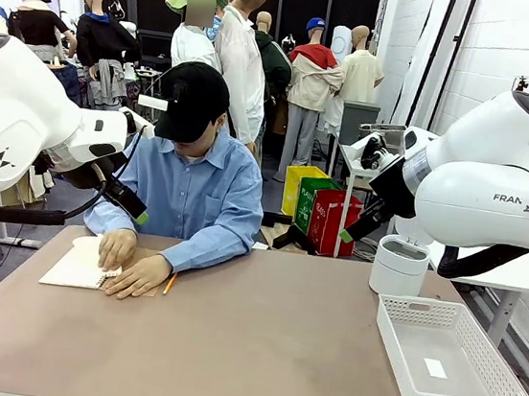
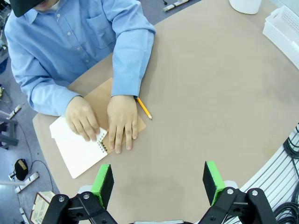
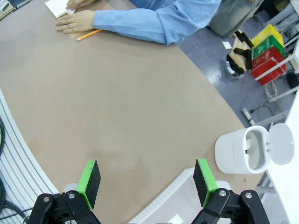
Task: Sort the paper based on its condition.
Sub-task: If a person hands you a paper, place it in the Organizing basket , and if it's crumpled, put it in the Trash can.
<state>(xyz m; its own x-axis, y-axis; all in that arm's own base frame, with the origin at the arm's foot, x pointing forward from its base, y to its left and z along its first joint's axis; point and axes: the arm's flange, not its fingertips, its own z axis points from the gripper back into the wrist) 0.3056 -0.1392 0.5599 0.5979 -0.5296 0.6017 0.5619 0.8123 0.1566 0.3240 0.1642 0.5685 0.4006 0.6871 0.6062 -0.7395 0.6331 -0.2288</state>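
We spotted paper (image 2: 77, 151) under person's hand (image 2: 83, 122), far-left tabletop (image 2: 210, 93), long axis slanting away from left end effector (image 2: 157, 177), released. Left one nearer; right end effector (image 3: 147, 177) released, well apart.

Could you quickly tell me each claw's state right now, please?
Left green-padded claw: open, holding nothing.
Right green-padded claw: open, holding nothing.
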